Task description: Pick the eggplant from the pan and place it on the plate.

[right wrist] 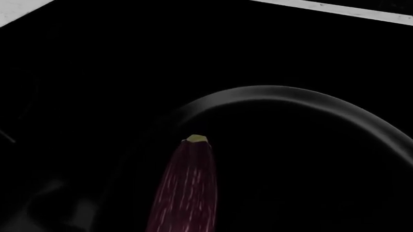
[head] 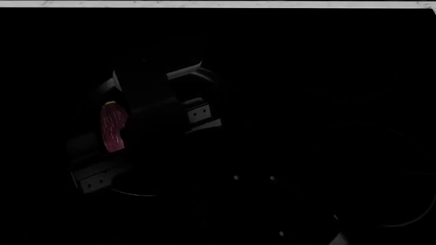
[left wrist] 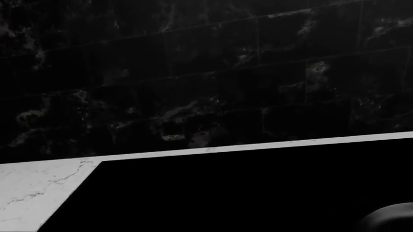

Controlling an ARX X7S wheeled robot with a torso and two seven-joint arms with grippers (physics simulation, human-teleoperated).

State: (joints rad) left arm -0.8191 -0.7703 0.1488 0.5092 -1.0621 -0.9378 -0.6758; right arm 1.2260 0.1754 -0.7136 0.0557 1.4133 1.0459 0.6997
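The scene is very dark. The magenta-purple eggplant (head: pixel 113 127) sits between the grey parts of my right gripper (head: pixel 132 137), which looks open around it. In the right wrist view the eggplant (right wrist: pixel 187 188) runs out from the jaw area with its yellow-green tip over the black pan (right wrist: pixel 290 96), whose shiny rim curves round it. A thin arc of the pan rim (head: pixel 135 194) shows below the gripper in the head view. I cannot tell whether the eggplant touches the pan floor. The plate is not visible. My left gripper does not show.
The left wrist view shows a black marble tiled wall (left wrist: pixel 206 72), a white counter edge (left wrist: pixel 38 193), the black cooktop (left wrist: pixel 226 193) and a dark rounded thing (left wrist: pixel 390 220). A faint curved rim (head: pixel 405 219) lies at the head view's lower right.
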